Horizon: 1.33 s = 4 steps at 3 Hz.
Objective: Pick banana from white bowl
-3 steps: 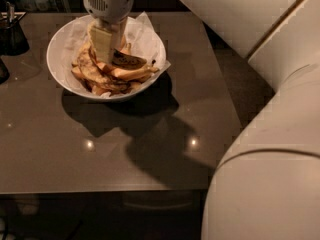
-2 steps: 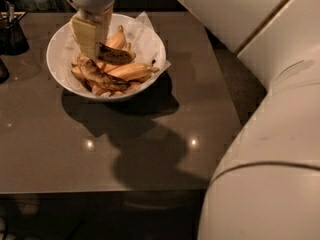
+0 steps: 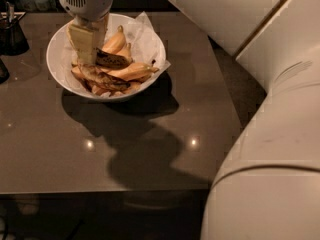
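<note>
The white bowl (image 3: 56, 68) stands on the brown table at the back left, lined with crumpled white paper and holding several bananas. A speckled yellow-brown banana (image 3: 102, 80) lies along the bowl's front, beneath a very dark one (image 3: 113, 60). Smoother orange-yellow bananas (image 3: 133, 71) lie to the right and behind. My gripper (image 3: 88, 46) hangs down into the left half of the bowl, its tip just above or touching the speckled banana's left end. It hides the bananas behind it.
A small dark container (image 3: 12, 33) stands at the table's left edge, with another dark object (image 3: 2, 72) below it. My pale arm and body (image 3: 270, 134) fill the right side. The table's front edge (image 3: 100, 190) runs across the lower part.
My gripper has moved left across the bowl, from over the middle bananas to the bowl's left half. The very dark banana has shifted left with it; the other bananas lie much as before.
</note>
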{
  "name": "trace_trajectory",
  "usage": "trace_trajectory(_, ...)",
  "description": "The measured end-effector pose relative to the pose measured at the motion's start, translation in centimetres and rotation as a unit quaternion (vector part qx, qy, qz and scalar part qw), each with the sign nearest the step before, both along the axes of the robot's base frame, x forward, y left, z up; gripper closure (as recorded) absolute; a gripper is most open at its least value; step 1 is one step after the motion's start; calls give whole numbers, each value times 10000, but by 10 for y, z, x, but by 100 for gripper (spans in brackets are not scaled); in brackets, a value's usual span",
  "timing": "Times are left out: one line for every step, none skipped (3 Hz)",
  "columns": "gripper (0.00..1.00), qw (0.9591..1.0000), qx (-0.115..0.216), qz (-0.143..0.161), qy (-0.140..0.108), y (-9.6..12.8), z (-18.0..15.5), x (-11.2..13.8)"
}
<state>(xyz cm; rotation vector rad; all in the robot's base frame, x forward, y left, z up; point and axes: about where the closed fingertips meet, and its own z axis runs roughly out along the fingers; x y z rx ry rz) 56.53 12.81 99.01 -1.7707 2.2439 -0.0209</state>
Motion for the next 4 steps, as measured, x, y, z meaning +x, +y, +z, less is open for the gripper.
trace_trajectory(100, 9995, 39, 293, 109, 23, 19, -37)
trace_trajectory(100, 9994, 169, 301, 62, 29, 15, -32)
trace_trajectory(100, 9987, 283, 196, 369, 16, -2, -48)
trace_trajectory(100, 9965, 418, 106, 710, 13, -20, -70)
